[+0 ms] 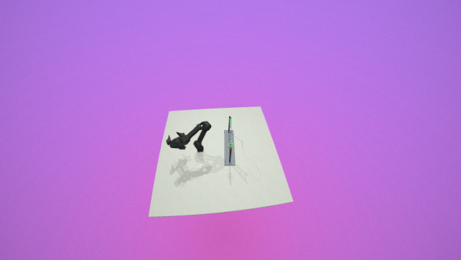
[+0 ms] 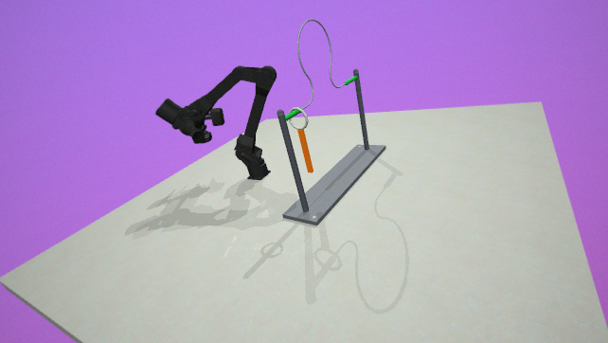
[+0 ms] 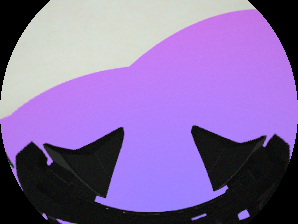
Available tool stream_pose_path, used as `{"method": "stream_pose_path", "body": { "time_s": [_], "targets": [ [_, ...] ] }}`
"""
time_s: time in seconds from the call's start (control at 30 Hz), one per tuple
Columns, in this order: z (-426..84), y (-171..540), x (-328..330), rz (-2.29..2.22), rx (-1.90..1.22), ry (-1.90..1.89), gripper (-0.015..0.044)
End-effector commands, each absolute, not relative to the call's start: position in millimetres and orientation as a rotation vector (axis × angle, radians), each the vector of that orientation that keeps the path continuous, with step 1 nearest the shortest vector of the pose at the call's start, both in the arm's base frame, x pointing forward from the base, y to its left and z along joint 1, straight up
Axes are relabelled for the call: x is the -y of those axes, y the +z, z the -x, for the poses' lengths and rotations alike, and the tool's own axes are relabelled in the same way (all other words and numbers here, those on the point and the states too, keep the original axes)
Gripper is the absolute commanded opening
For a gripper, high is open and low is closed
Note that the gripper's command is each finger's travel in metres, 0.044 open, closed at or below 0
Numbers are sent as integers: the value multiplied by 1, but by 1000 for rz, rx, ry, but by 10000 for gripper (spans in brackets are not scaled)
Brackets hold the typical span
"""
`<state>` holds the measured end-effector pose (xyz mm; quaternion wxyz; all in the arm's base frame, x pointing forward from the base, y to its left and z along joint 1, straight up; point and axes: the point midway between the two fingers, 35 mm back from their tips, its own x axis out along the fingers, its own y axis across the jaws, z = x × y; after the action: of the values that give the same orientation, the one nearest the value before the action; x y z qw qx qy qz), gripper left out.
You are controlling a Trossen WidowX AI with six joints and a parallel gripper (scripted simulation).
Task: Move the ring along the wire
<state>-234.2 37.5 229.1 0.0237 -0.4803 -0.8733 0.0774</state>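
Exterior view: the ring hangs by the near post and the robot's hand is wide open

I can see a thin grey wire (image 2: 299,47) that goes up in a big loop and comes down between two dark posts. The near post (image 1: 230,158) (image 2: 295,163) and the far post (image 2: 361,111) stand on a long grey board (image 1: 226,154) (image 2: 338,182), and the board lies on a pale table (image 1: 194,201) (image 2: 473,213) (image 3: 60,40).

The pale ring (image 2: 307,118) hangs around the near green part (image 2: 293,114), right next to the near post. Its orange handle (image 1: 230,151) (image 2: 306,152) points down, tipped a little, with its bottom end above the board. The far green part (image 1: 230,119) (image 2: 350,81) sits next to the far post, and the ring is well apart from it.

The black arm (image 1: 202,138) (image 2: 258,111) stands beside the board. It goes up, bends at the top, and leans away from the wire. The gripper (image 1: 174,136) (image 2: 182,124) (image 3: 158,129) is up in the air, well apart from the ring and the handle. In the wrist view its two pointy black fingers are spread far apart, almost as wide as they go, with nothing held between them. Past them I see only some of the pale table and the purple and pink all around.
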Motion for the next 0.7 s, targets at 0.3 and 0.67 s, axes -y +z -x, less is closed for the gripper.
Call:
{"method": "stream_pose_path", "body": {
  "time_s": [0.3,0.67],
  "targets": [
    [251,175,61,744,3047,1023,160],
    [182,121,197,-178,3213,2096,160]
  ]
}}
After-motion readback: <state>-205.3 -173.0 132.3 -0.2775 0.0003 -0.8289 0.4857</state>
